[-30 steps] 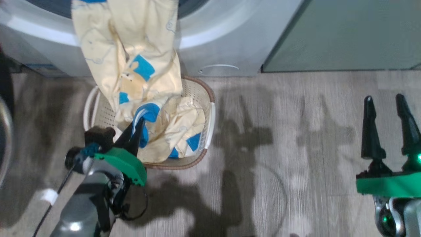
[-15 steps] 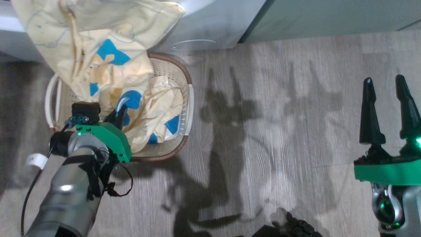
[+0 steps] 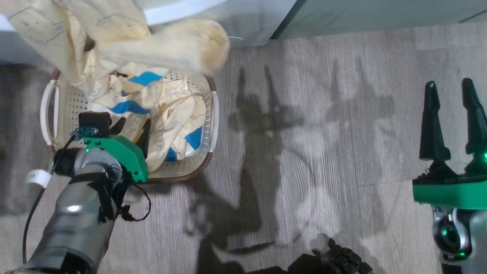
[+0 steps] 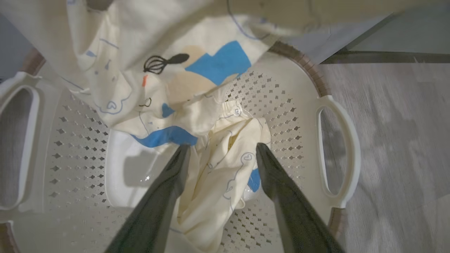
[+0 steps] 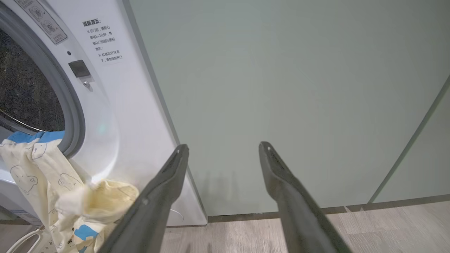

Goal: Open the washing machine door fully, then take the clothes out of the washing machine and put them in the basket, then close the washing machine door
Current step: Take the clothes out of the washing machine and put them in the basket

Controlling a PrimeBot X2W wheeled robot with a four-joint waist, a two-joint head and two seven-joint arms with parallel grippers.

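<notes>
Head view: clothes-to-basket step, judged half done.
Pale yellow, blue-patched soft clothes (image 3: pixel 175 110) hang lengthwise from the white front-loading washing machine (image 5: pixel 133 105) mouth over the cream perforated plastic basket (image 3: pixel 190 82) far edge; left tool (image 3: pixel 131 131) apart, astride cloth; right tool (image 3: pixel 449 82) apart, empty. Next, likely: clamp the hanging end and draw it down.

My left fingers (image 4: pixel 158 203) look matt dark plastic; clothes (image 4: pixel 225 168) soft cloth; basket (image 4: pixel 288 116) smooth plastic; floor (image 3: pixel 323 114) matt wood-grain; washing machine (image 5: pixel 123 105) glossy.
</notes>
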